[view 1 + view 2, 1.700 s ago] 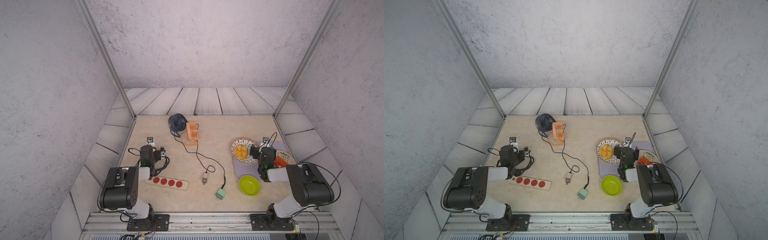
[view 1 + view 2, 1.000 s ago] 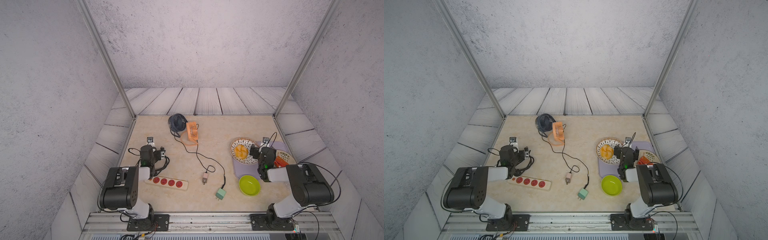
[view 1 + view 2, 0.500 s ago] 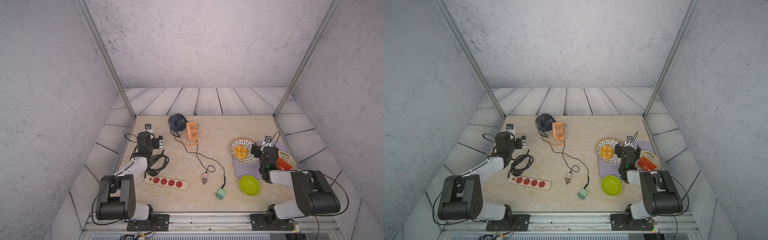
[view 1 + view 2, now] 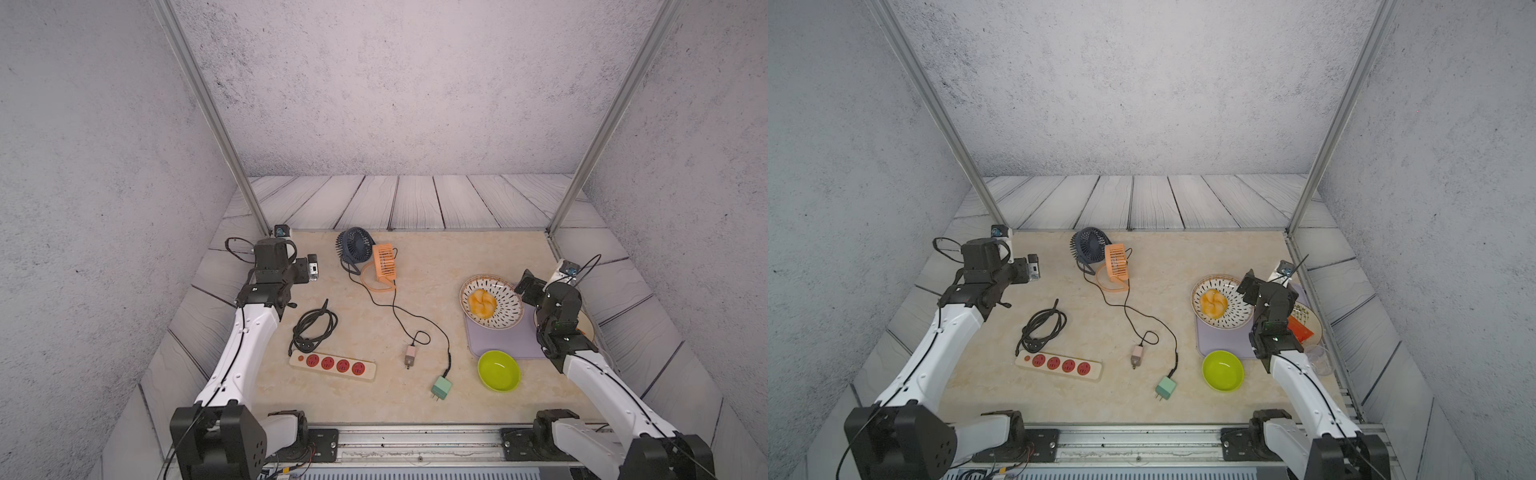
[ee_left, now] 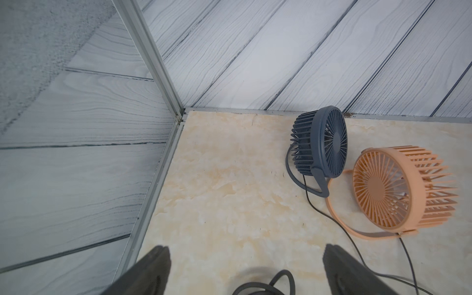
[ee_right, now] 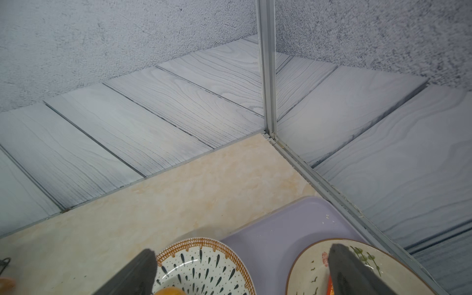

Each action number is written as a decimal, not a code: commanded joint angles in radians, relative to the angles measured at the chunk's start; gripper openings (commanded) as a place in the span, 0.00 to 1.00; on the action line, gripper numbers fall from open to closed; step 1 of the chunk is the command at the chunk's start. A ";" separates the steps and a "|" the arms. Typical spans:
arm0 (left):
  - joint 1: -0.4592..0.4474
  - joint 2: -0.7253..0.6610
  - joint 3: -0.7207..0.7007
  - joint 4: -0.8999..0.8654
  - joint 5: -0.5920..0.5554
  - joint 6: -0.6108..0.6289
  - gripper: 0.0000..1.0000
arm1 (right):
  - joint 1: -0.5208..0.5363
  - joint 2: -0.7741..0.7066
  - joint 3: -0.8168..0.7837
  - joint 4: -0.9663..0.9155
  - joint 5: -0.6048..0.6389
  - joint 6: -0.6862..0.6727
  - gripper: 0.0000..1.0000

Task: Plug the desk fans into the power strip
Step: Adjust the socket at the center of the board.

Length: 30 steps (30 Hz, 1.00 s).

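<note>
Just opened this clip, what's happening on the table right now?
Nothing is being handled. The left gripper hovers open near the dark blue fan and orange fan at the back; the right gripper hovers open over the plates. The power strip lies flat at the front with all four red sockets free, and the pink plug and green plug lie loose on the table. Plugging in has not begun.

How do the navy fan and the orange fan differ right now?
Colour: the navy fan is dark blue, the orange fan peach-orange.
Position: the navy fan stands nearer the back wall; the orange fan sits just in front, to its right.
Pose: in both top views the navy fan's round grille shows, while the orange fan appears edge-on.
Shared: caged round heads on loop stands, both upright, side by side.
</note>
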State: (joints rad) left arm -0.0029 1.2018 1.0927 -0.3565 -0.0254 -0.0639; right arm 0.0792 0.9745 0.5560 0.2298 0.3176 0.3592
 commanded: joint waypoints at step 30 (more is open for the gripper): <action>0.117 -0.072 -0.036 -0.122 0.115 -0.130 1.00 | 0.842 0.454 0.410 -0.294 -0.389 -0.367 0.99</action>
State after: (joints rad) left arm 0.1009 1.1332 1.0313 -0.4629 0.1081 -0.1738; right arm 0.8730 1.3735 0.9245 -0.0490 -0.0498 0.0620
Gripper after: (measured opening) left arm 0.996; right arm 0.990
